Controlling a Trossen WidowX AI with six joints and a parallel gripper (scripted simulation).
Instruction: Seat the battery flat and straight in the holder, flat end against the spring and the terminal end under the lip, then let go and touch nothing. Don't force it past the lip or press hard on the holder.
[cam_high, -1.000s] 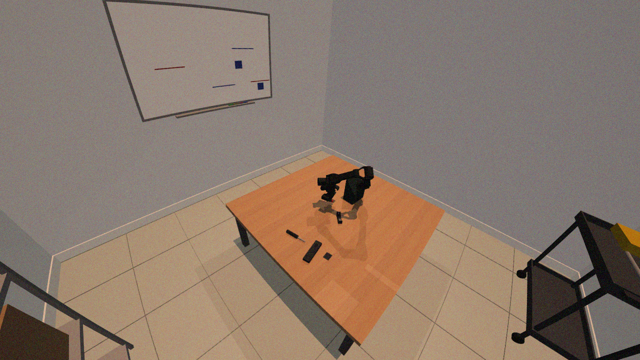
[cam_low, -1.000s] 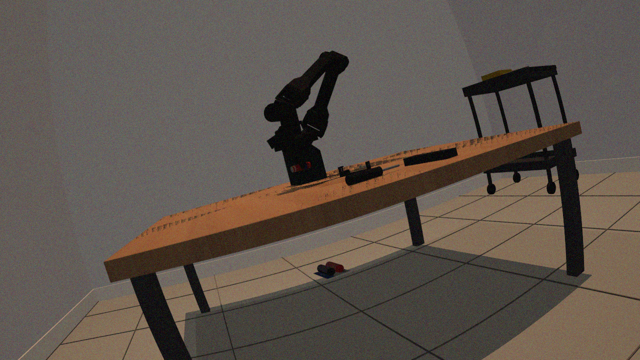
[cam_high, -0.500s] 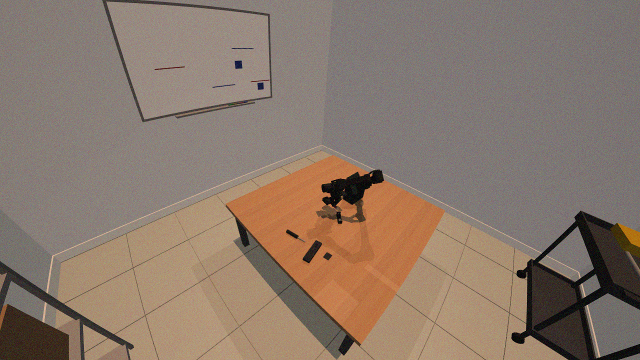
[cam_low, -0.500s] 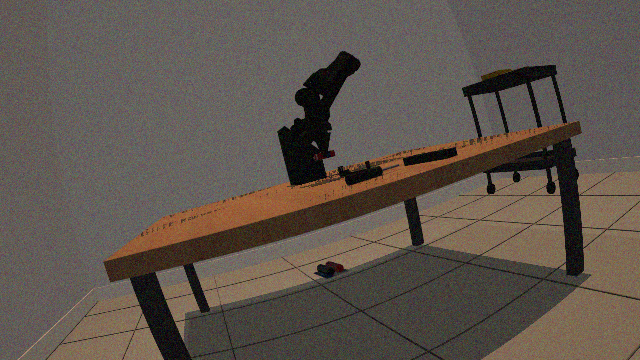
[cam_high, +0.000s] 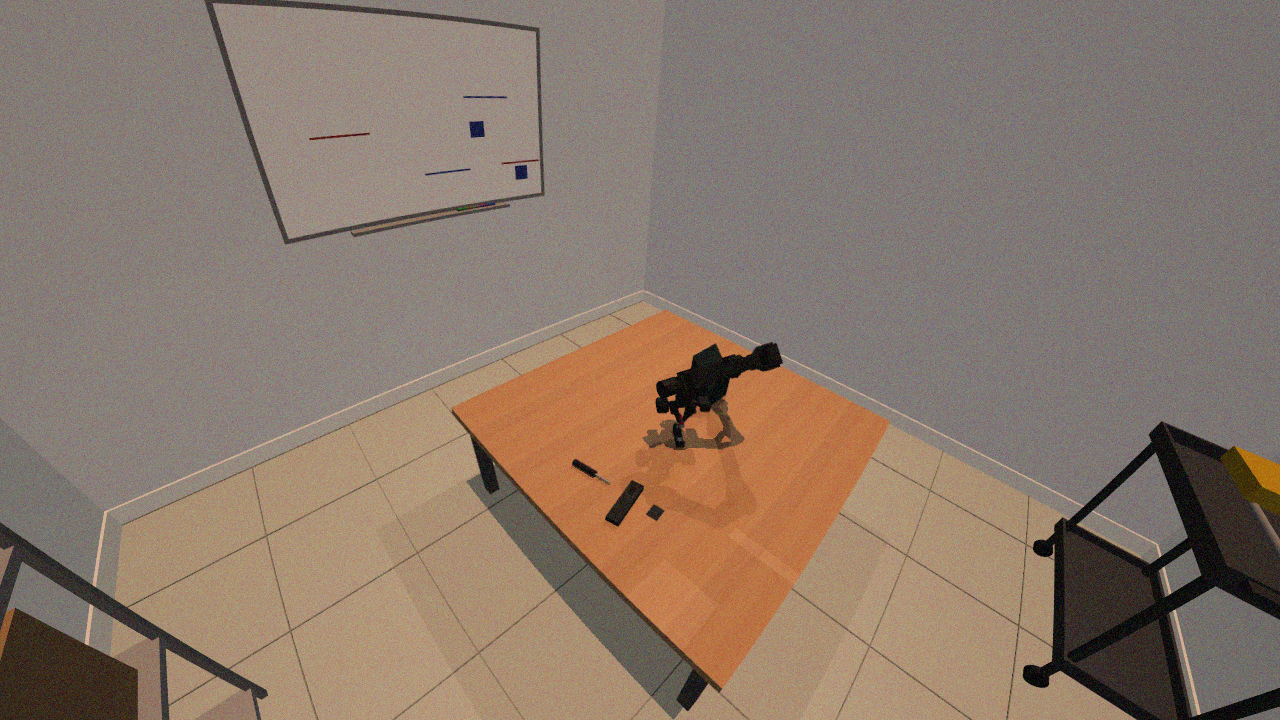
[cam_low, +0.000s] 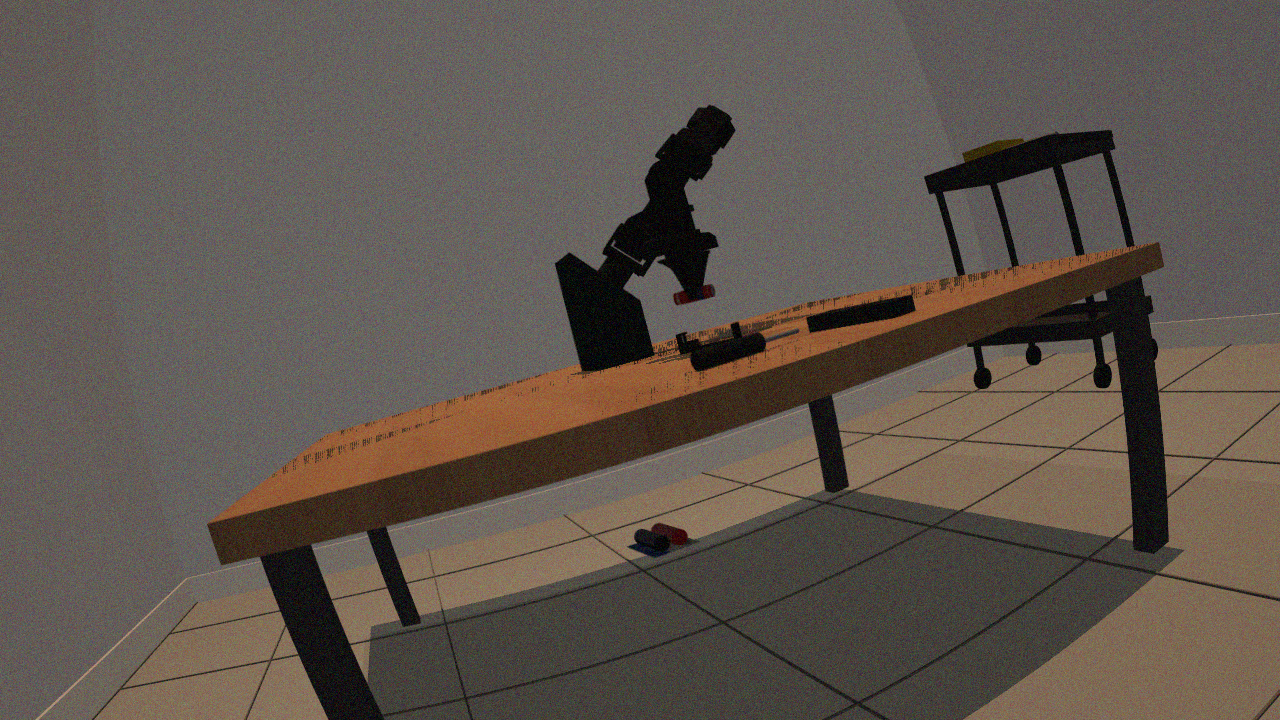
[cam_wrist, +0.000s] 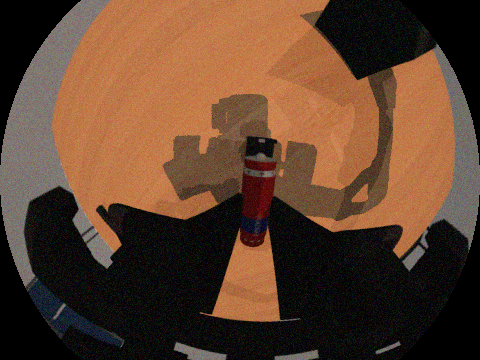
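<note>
- The gripper (cam_wrist: 255, 220) is closed on the battery (cam_wrist: 258, 196), its two dark fingers pressing the red body from either side.
- In the wrist view the battery runs lengthwise between the fingers, a blue band near the close end and pale bands near the far end.
- From the exterior view the battery (cam_low: 692, 294) hangs in the air under the gripper (cam_low: 693, 284), lying roughly level, well above the table (cam_low: 537, 420).
- The holder (cam_low: 707, 340) sits on the table below the battery and a little toward the camera, apart from it.
- In the wrist view a small dark piece (cam_wrist: 260, 147) shows just past the battery's far end; it may be the holder, but I cannot tell.
- From the top view the gripper (cam_high: 680, 417) hides most of the battery; only a hint of red shows there.
- The holder (cam_high: 678, 437) is a small dark shape just beside the gripper's shadow; its spring and lip are too small to make out.
- A screwdriver (cam_high: 589, 471) and a long black bar (cam_high: 623, 502) lie nearer the table's front edge, well apart from the gripper.
</note>
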